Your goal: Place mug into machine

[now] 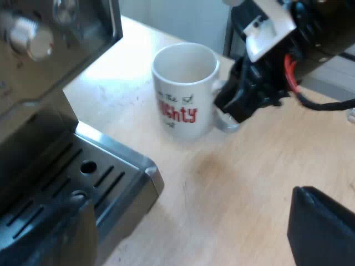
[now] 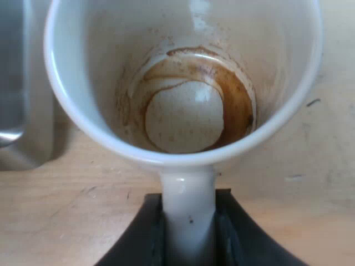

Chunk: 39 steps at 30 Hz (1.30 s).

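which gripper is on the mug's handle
The right gripper: its black fingers clamp either side of the white mug handle. The left gripper is apart from the mug, by the drip tray.

The mug (image 2: pixel 83 111) stands upright on the table (image 2: pixel 310 183), a brown coffee ring (image 2: pixel 236 97) inside it. The right hand (image 2: pixel 188 235) clamps its handle (image 2: pixel 187 194) at six o'clock, with the machine's metal edge (image 2: pixel 16 83) at nine.

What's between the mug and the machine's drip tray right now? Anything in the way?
Nothing. In the left wrist view, only bare table separates the mug from the drip tray. The right end effector grips the mug's handle.
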Tool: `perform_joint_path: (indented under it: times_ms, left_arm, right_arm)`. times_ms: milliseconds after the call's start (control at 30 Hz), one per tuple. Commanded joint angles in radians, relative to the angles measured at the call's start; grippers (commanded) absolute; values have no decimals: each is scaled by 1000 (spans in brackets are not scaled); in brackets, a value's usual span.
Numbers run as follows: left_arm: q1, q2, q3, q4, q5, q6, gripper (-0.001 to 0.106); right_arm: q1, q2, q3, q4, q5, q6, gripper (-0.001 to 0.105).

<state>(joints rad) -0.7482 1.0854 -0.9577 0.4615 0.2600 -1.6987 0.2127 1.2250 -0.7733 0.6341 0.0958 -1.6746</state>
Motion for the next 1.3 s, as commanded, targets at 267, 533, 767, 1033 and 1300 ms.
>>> perform_joint_path:
  times_ms: [267, 533, 767, 1033, 1300]
  left_arm:
    - [-5, -188, -5, 91, -54, -29, 71]
    - [-5, -320, -5, 221, -95, -11, 71]
    - [-5, -434, -5, 361, -144, -3, 71]
    - [-5, -587, 119, 387, -167, -78, 71]
    - [-5, -696, 220, 393, -229, -126, 71]
  right_arm:
    - [0, -303, -13, 203, -3, -9, 0]
    - [0, -454, -13, 322, -3, -13, 0]
    - [2, -554, -13, 421, -37, -60, 0]
    - [2, -614, -15, 490, -77, -121, 0]
    - [2, -614, -18, 487, -119, -187, 0]
